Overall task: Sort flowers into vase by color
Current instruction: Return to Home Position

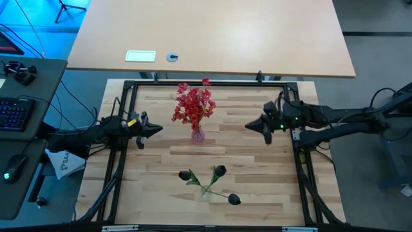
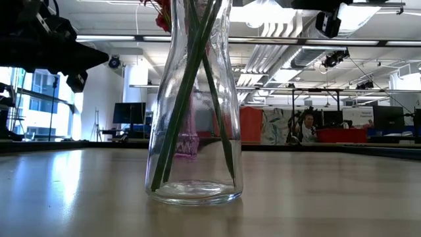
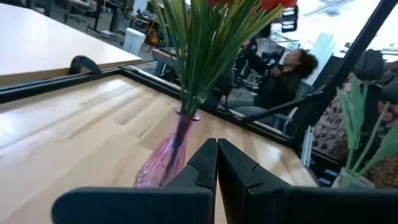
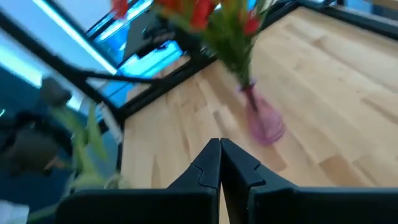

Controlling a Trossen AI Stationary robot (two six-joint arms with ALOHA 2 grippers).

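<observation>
A bunch of bright-red flowers stands in a small pink vase in the middle of the table's far half. Three dark, near-black blooms on green stalks sit in a clear glass vase near the table's near edge; that vase fills the low view. My left gripper hovers left of the pink vase, shut and empty. My right gripper hovers to its right, shut and empty, with the pink vase ahead of it.
A black metal frame borders the wooden table. A pale desk lies beyond the far edge, a keyboard off to the left. A person sits in the room behind. Bare wood lies between the two vases.
</observation>
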